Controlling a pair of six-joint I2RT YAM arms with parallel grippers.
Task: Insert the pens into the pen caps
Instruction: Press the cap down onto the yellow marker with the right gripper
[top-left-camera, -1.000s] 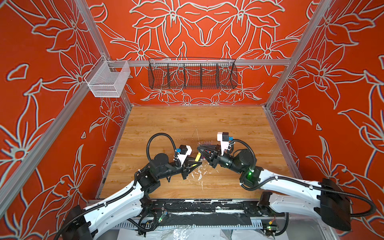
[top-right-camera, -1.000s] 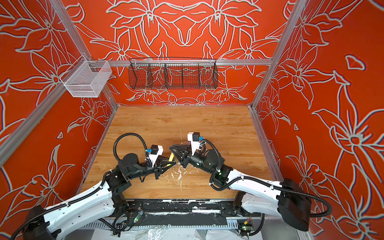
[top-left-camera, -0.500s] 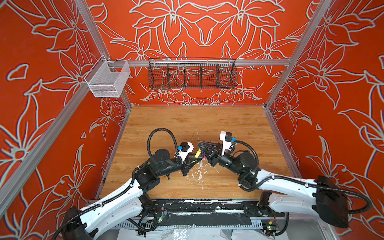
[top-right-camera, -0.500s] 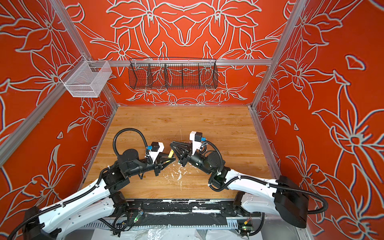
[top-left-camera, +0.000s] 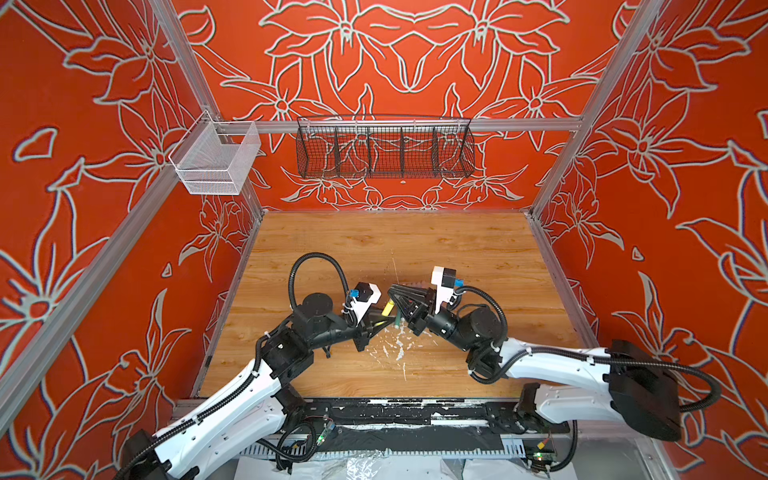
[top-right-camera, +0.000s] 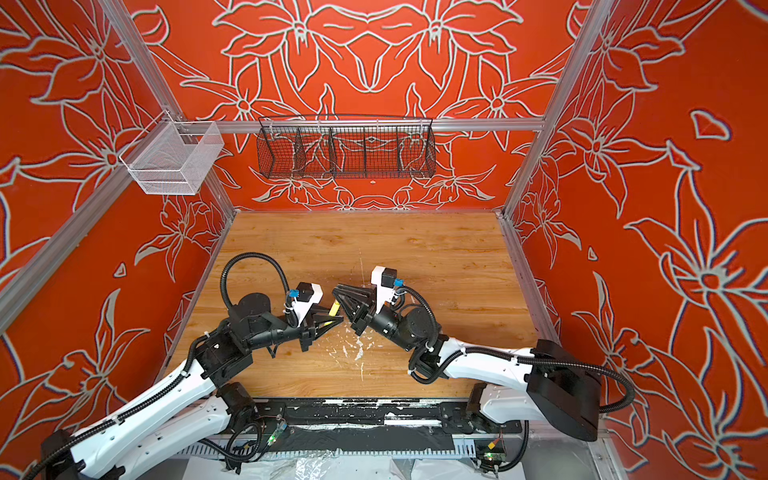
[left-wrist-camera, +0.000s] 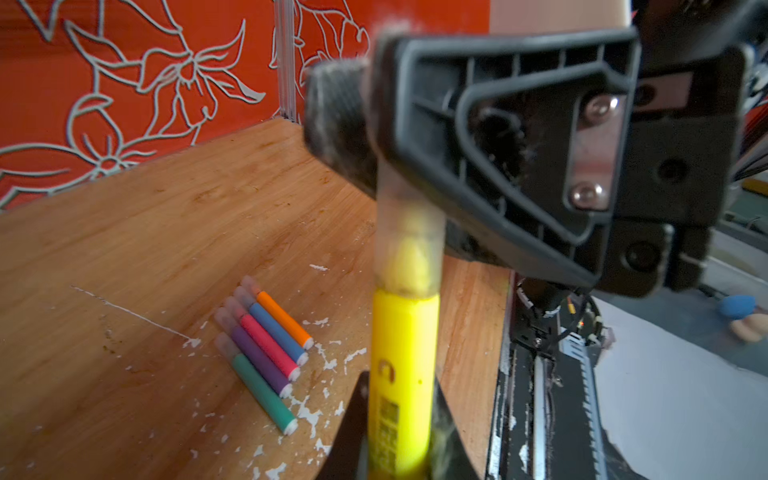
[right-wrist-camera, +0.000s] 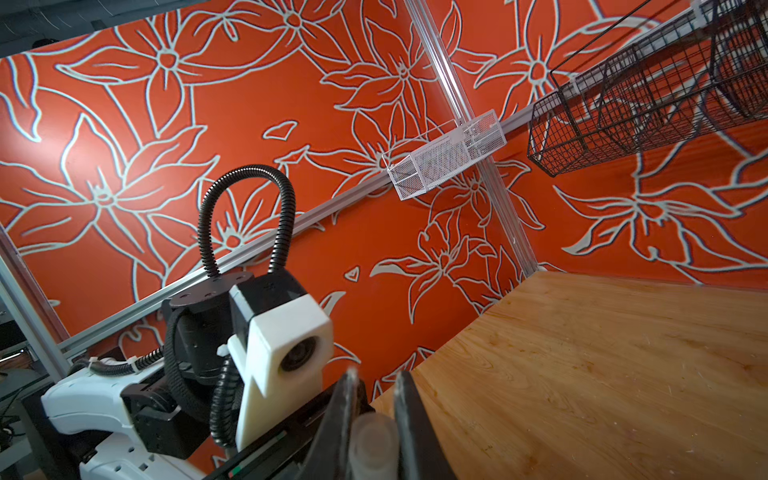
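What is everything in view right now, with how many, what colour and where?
yellow pen: one, yellow, held in the air over the front middle
cap: one, clear, on the yellow pen's tip
capped pens: five, green, purple, pink, blue, orange, side by side on the table
paint flecks: many, white, around those pens
wire basket: one, black, back wall
mesh basket: one, white, left rail
table: one, wood
left pincer: black, shut on the yellow pen
right pincer: black, shut on the cap

black wire basket (top-left-camera: 384, 147) on back rail | white mesh bin (top-left-camera: 216, 160) back-left corner | paint flecks (top-left-camera: 399, 345) on tabletop (top-left-camera: 415, 249)
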